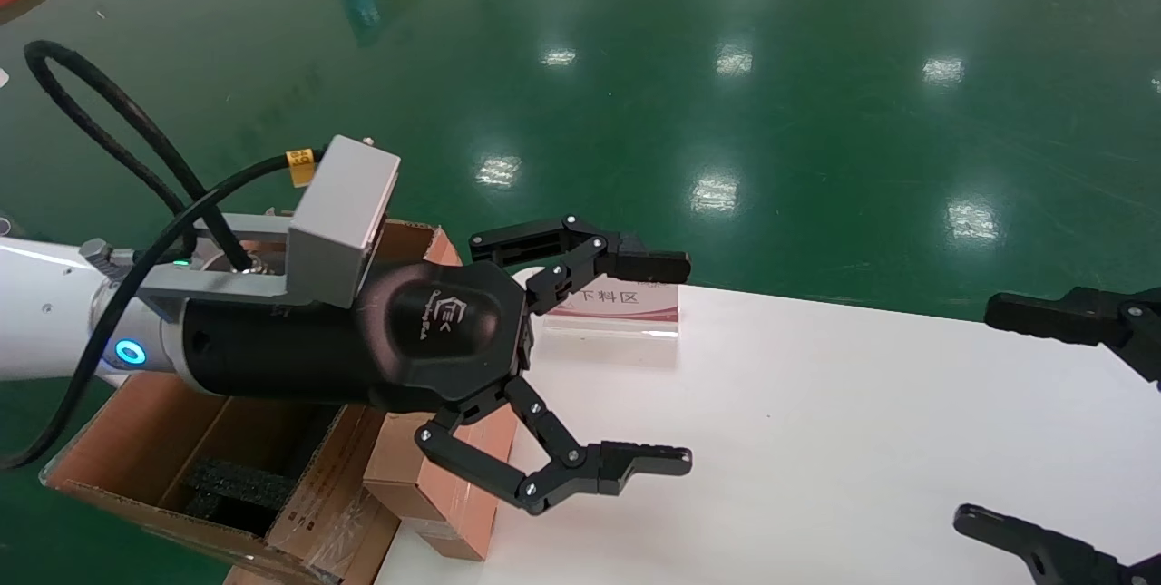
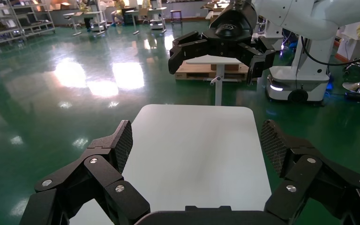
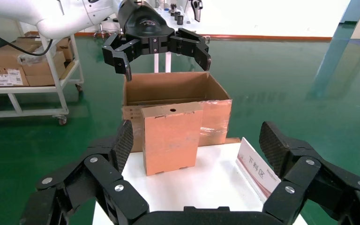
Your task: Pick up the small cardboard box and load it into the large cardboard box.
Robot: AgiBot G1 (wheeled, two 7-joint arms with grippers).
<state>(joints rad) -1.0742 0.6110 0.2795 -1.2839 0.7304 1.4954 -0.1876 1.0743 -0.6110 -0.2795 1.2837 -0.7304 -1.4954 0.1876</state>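
Note:
The small cardboard box (image 1: 453,494), reddish-brown with a round hole in its tan upper end, stands upright (image 3: 171,138) at the left edge of the white table (image 1: 816,431). Just beyond it, off the table, sits the large cardboard box (image 1: 145,444), its top open (image 3: 173,89) and black foam (image 1: 236,485) inside. My left gripper (image 1: 676,363) hovers open above both boxes, holding nothing; it also shows in its own wrist view (image 2: 198,143). My right gripper (image 1: 984,413) stays open and empty at the table's right side, facing the small box (image 3: 197,140).
A slanted sign card (image 1: 626,308) with red print stands on the table's far edge, close to the small box (image 3: 258,168). Green glossy floor surrounds the table. A white cart with cartons (image 3: 23,70) stands farther off behind the left arm.

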